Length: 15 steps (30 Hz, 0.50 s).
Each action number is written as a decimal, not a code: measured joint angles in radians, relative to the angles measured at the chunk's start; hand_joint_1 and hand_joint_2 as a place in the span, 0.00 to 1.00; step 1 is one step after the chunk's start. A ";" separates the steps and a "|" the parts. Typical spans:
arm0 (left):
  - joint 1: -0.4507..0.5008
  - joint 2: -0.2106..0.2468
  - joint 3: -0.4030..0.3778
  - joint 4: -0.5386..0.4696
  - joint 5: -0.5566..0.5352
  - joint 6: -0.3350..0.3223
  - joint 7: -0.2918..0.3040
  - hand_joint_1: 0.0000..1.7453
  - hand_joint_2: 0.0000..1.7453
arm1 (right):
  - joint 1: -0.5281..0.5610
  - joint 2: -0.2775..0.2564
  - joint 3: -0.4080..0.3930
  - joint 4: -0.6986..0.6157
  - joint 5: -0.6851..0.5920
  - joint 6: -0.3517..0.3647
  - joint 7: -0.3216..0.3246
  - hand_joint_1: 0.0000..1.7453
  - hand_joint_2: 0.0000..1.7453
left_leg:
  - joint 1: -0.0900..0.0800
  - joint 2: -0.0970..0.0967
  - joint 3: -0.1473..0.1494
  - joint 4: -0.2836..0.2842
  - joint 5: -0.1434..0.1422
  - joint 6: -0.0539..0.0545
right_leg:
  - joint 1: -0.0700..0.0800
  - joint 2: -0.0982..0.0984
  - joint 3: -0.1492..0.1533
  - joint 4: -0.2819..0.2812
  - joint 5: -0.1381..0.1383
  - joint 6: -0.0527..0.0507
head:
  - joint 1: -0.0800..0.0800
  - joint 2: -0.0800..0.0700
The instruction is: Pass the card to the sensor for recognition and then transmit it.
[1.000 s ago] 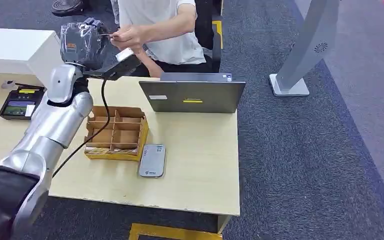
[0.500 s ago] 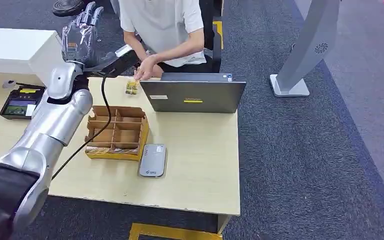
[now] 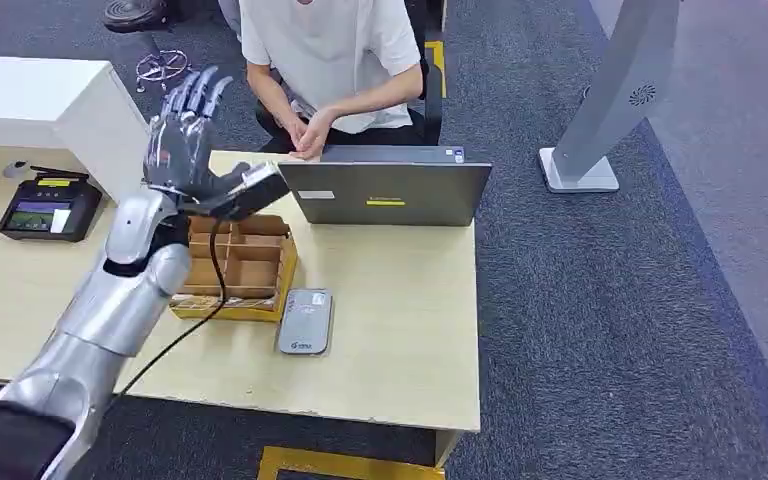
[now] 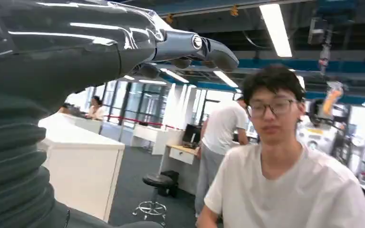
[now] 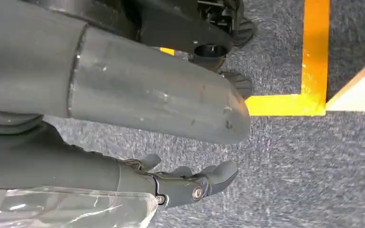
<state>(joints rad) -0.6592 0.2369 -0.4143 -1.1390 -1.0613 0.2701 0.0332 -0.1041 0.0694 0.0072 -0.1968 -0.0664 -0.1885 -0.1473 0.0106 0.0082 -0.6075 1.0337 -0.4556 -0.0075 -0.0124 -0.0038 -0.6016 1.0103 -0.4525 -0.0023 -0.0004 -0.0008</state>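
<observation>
The left hand (image 3: 185, 135) is raised over the back of the desk (image 3: 400, 330), fingers (image 3: 198, 92) spread and straight, holding nothing. The card cannot be made out, so where it lies relative to those fingers cannot be told. The sensor (image 3: 306, 320) lies flat on the desk just beside the cardboard box (image 3: 240, 265). A person (image 3: 330, 50) sits behind the laptop (image 3: 385, 190), hands together. The right hand (image 5: 123, 109) hangs over the floor, its fingers loosely apart and empty

Grey flat sensor (image 3: 305, 321) lying on the table, touching the cardboard box's corner
</observation>
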 joint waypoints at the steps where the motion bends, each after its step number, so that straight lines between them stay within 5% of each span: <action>1: 0.049 0.011 -0.006 -0.051 -0.014 -0.001 0.005 0.00 1.00 | 0.007 0.000 -0.009 0.000 -0.008 0.000 -0.010 0.00 0.00 | 0.000 0.000 0.000 0.000 -0.001 0.000 | 0.000 0.000 0.000 0.000 -0.001 0.000 | 0.000 0.000; 6: 0.247 0.053 -0.031 -0.238 -0.053 -0.018 0.016 0.00 1.00 | 0.036 -0.001 -0.047 0.001 -0.029 0.000 -0.038 0.00 0.00 | 0.000 0.000 -0.001 0.000 -0.001 0.000 | 0.000 0.000 -0.001 0.000 -0.002 0.000 | 0.000 0.000; 15: 0.374 0.088 -0.037 -0.373 -0.077 -0.067 0.017 0.00 1.00 | 0.053 -0.001 -0.084 0.003 -0.039 0.000 -0.048 0.00 0.00 | 0.000 0.000 -0.001 0.000 -0.002 0.000 | 0.000 0.000 -0.001 0.000 -0.002 0.000 | 0.000 0.000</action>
<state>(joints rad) -0.2850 0.3250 -0.4517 -1.5118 -1.1380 0.2033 0.0504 -0.0512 0.0687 -0.0767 -0.1934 -0.1053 -0.1884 -0.1957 0.0109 0.0080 -0.6085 1.0338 -0.4580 -0.0073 -0.0122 -0.0042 -0.6024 1.0099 -0.4543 -0.0021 0.0000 -0.0004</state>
